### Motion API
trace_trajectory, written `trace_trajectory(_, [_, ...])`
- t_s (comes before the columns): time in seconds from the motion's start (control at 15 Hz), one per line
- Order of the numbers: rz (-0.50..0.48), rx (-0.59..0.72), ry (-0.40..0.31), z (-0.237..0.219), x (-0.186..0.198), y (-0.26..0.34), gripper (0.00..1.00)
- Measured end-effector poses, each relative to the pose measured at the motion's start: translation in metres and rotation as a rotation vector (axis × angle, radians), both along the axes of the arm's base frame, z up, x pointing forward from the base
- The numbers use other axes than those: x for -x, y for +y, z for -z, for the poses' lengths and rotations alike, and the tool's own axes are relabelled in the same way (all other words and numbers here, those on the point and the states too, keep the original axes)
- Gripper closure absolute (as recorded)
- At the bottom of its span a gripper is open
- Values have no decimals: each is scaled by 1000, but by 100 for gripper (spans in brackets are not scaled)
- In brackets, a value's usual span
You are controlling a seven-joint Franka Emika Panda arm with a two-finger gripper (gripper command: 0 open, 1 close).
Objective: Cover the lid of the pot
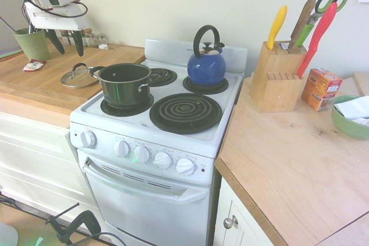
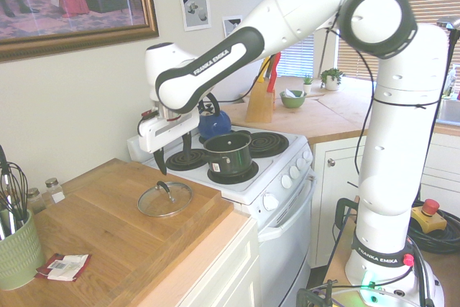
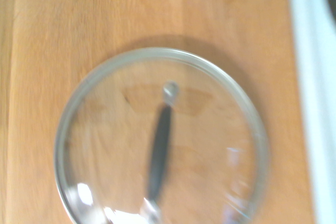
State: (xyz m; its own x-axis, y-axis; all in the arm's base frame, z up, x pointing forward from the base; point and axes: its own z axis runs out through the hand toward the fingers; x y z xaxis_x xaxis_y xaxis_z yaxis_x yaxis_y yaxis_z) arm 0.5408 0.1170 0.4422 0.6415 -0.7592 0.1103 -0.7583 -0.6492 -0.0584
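gripper (image 2: 172, 154) spread, empty | lid (image 2: 164, 198) directly below, on counter left of pot (image 2: 229, 154) | handle (image 3: 159, 148) bar-shaped

Clear glass lid (image 2: 165, 198), metal-rimmed with dark arched handle, flat on the wooden counter (image 2: 108, 228) beside the stove; dark pot (image 2: 228, 156), open, upright on 1 stove burner.

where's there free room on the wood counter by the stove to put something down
Bare wood lies between the lid and the green utensil cup, and along the counter's front edge. The strip between the lid and the stove is narrow. The back corner is crowded with the cup and spice jars.
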Motion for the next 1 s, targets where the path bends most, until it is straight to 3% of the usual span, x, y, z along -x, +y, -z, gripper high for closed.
trace_trajectory(0.4, [175,5,-2,30,-28,28,0])
trace_trajectory(0.73, [186,-3,16,63,-41,16,0])
trace_trajectory(0.8, [180,-4,15,67,-43,15,100])
trace_trajectory(1.0, [159,-8,-5,67,-48,12,100])
